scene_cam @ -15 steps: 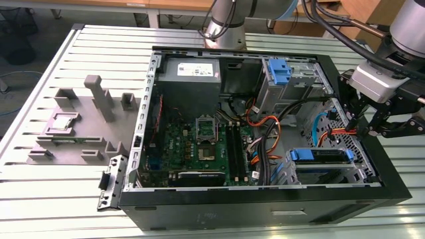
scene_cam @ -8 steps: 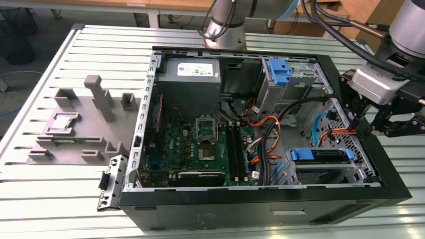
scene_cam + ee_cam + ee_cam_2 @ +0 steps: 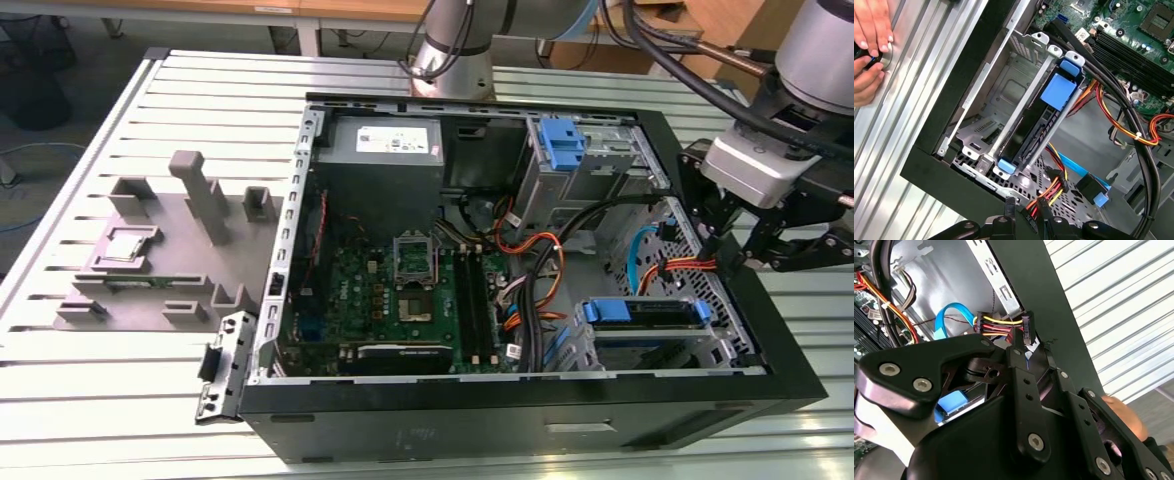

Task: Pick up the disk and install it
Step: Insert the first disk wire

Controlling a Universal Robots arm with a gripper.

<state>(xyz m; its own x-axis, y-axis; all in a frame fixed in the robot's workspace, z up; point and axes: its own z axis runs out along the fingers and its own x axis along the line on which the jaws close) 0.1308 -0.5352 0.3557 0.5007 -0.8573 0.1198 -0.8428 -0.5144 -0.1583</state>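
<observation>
Both pincer [image 3: 1026, 347] fingers hover near a power connector [image 3: 1027, 330].

Black computer case [image 3: 534, 415]; green motherboard [image 3: 387, 290]; blue disk [image 3: 1056, 92] bracket; orange, yellow, red cables [image 3: 1051, 192]; grey slatted table [image 3: 120, 400].

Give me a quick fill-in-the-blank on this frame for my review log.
1. The flat disk in the metal cage has a ___ plastic bracket.
2. The gripper hovers at the black computer case's edge on the exterior view's ___.
3. The grey moulded fixture lies on the slatted metal table at the exterior view's ___.
Missing: blue; right; left.
</observation>
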